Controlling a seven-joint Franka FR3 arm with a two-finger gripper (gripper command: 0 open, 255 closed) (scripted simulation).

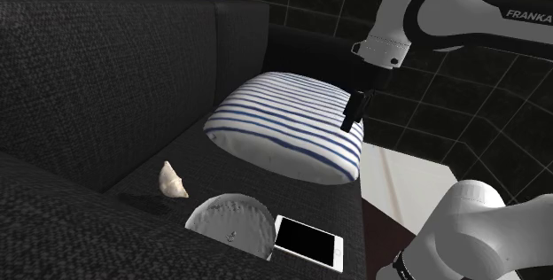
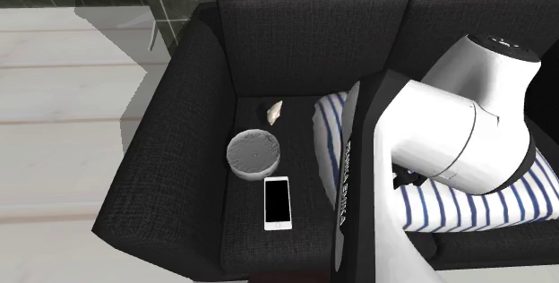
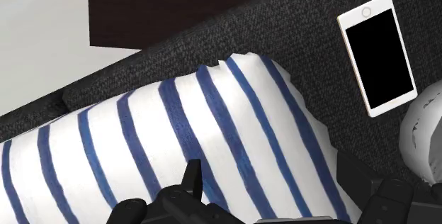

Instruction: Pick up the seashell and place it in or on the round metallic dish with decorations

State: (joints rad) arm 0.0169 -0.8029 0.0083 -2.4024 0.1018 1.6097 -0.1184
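A small cream seashell (image 1: 173, 181) (image 2: 274, 111) lies on the dark sofa seat near the backrest. Just in front of it sits the round grey dish (image 1: 230, 223) (image 2: 253, 151) with a patterned surface; its rim (image 3: 425, 127) also shows beside the right finger in the wrist view. My black gripper (image 1: 352, 114) (image 3: 273, 187) hangs over the blue-striped white pillow (image 1: 288, 123) (image 3: 177, 137), well to the shoulder view's right of the shell and dish. Its fingers stand apart with nothing between them.
A white-framed phone (image 1: 308, 243) (image 2: 278, 202) (image 3: 377, 54) lies flat on the seat beside the dish. The sofa's backrest and armrest (image 2: 170, 129) wall in the seat. A dark tiled wall (image 1: 479, 92) stands behind, and light floor (image 2: 63, 102) lies beyond the armrest.
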